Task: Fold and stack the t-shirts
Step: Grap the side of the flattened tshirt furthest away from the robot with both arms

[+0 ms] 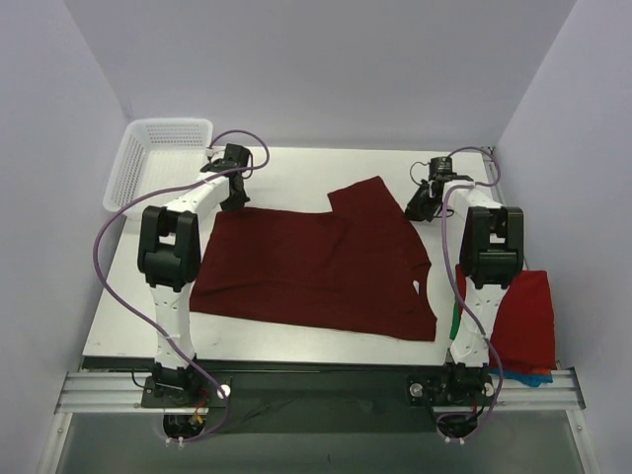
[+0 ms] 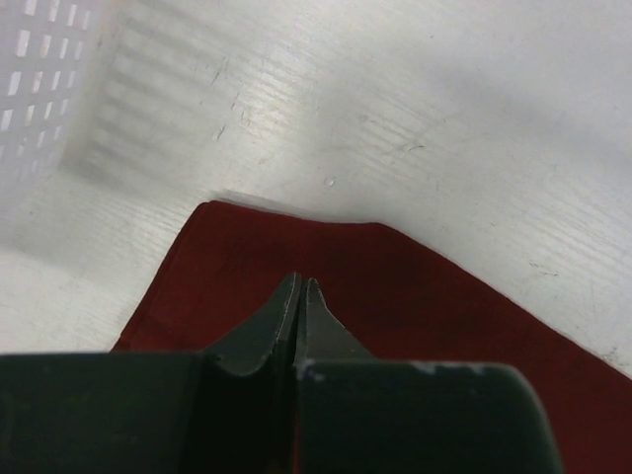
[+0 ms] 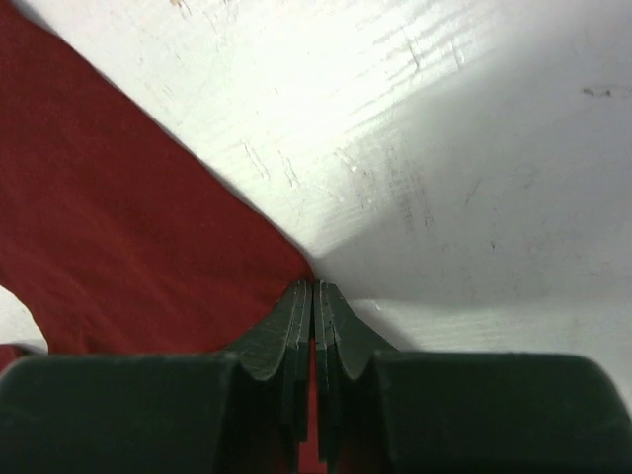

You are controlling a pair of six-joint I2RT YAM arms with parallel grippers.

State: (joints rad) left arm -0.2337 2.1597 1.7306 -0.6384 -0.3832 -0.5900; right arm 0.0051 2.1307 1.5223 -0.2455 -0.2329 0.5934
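The limp, light dark maroon cloth t-shirt lay spread across the white desk, best lifted along its far edge, where the right claw pinched cloth and the left claw sat shut.

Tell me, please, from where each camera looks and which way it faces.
Top external: above and behind the robot, facing down on the table, the maroon t-shirt and the basket; the left arm and right arm show whole.
Left wrist: on the left arm, facing down along the shut left gripper at a shirt corner and the basket wall.
Right wrist: on the right arm, facing down along the right gripper, shut on the shirt's edge.
Shared: all three see the shirt; top and left wrist see the basket.
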